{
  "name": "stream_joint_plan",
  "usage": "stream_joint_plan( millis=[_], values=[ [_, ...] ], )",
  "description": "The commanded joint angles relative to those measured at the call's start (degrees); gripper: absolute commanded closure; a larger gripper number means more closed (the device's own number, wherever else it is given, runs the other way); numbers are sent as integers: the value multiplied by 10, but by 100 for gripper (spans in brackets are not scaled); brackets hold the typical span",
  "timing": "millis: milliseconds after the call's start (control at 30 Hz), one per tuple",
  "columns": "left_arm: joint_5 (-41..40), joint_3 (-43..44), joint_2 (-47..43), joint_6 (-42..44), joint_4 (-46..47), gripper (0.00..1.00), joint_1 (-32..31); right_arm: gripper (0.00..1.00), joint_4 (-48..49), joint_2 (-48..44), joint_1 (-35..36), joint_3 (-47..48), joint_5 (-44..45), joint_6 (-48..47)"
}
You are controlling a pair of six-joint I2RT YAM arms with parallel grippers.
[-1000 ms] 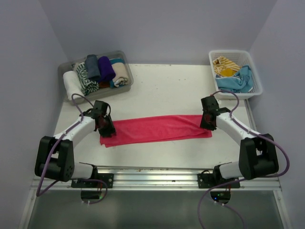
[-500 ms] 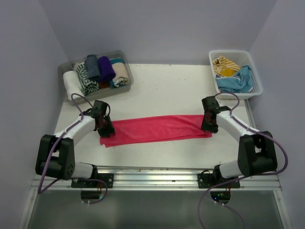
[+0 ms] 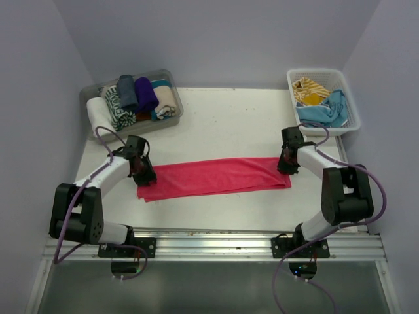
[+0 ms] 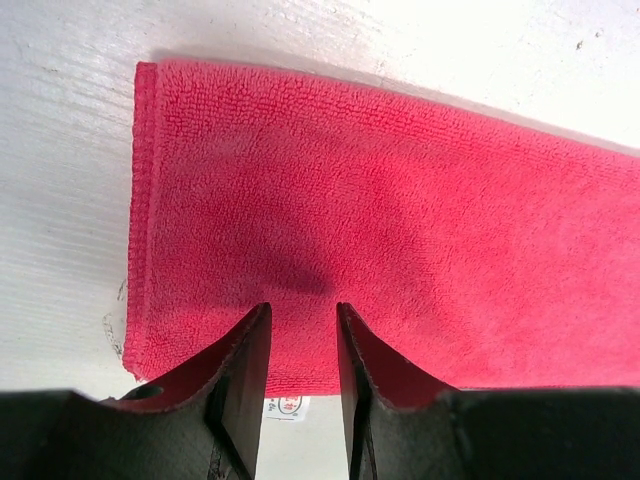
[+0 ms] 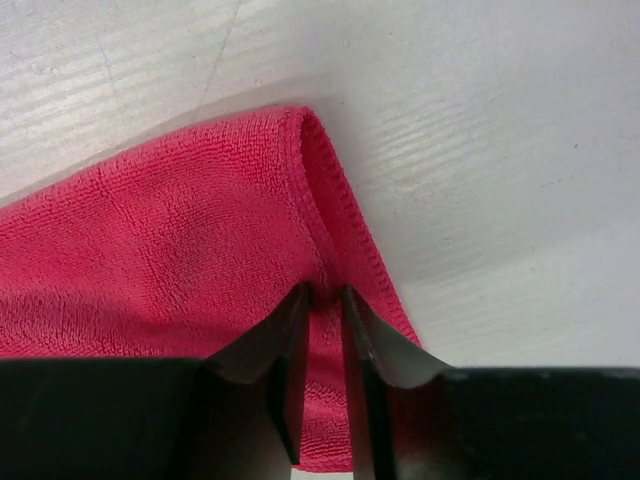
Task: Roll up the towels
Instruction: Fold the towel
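Pink towel (image 3: 213,176), near edge hidden behind jaws

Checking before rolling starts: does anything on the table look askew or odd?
The pink towel lies slightly slanted, and its right-end hem is bunched into a ridge running between the jaws of the right gripper. Nothing looks spilled or damaged.

Site: robot lab test cell | I see bare lilac walls (image 3: 39,78) boxing a white tabletop (image 3: 229,124) | left arm (image 3: 108,175) and right arm (image 3: 321,167) bolted to a metal rail (image 3: 216,239) at 6 o'clock | purple cables (image 3: 385,208) trailing loose
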Motion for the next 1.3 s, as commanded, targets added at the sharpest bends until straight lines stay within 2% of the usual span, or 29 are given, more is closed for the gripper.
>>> stream_joint_plan(
  millis=[0, 167, 200, 367, 500, 667, 733, 767, 900, 1000, 1100, 1167, 1267],
  values=[
    [-6, 18, 8, 7, 0, 64, 4, 80, 29, 5, -2, 9, -2, -5],
    [-6, 17, 16, 6, 2, 64, 4, 94, 25, -8, -3, 11, 13, -6],
    [-7, 18, 18, 5, 3, 64, 4, 100, 23, -10, -2, 13, 17, -7],
    [-7, 21, 22, 5, 2, 64, 4, 100, 9, -29, -2, 23, 36, -8],
    [-10, 21, 23, 5, -1, 64, 4, 100, -16, -34, -2, 37, 85, -13],
    [-10, 18, 28, 5, 2, 64, 4, 100, -15, -23, -2, 40, 92, -13],
    [-8, 18, 29, 5, 3, 64, 4, 94, -13, -12, -2, 39, 94, -12],
    [-8, 20, 28, 5, 2, 64, 5, 78, -12, -8, -2, 39, 93, -11],
    [-6, 26, 25, 7, -1, 64, 4, 65, -16, -29, -3, 31, 101, -6],
    [-7, 31, 18, 9, -7, 64, 4, 64, -26, -67, -2, 18, 108, -5],
    [-8, 32, 19, 13, -2, 64, 4, 67, -22, -87, -2, -1, 80, -4],
    [-8, 32, 34, 13, 0, 64, 4, 72, -13, -78, -3, -11, 60, -2],
    [-7, 24, 52, 12, 13, 64, 5, 70, -4, -44, -3, -6, 49, -6]
  ],
)
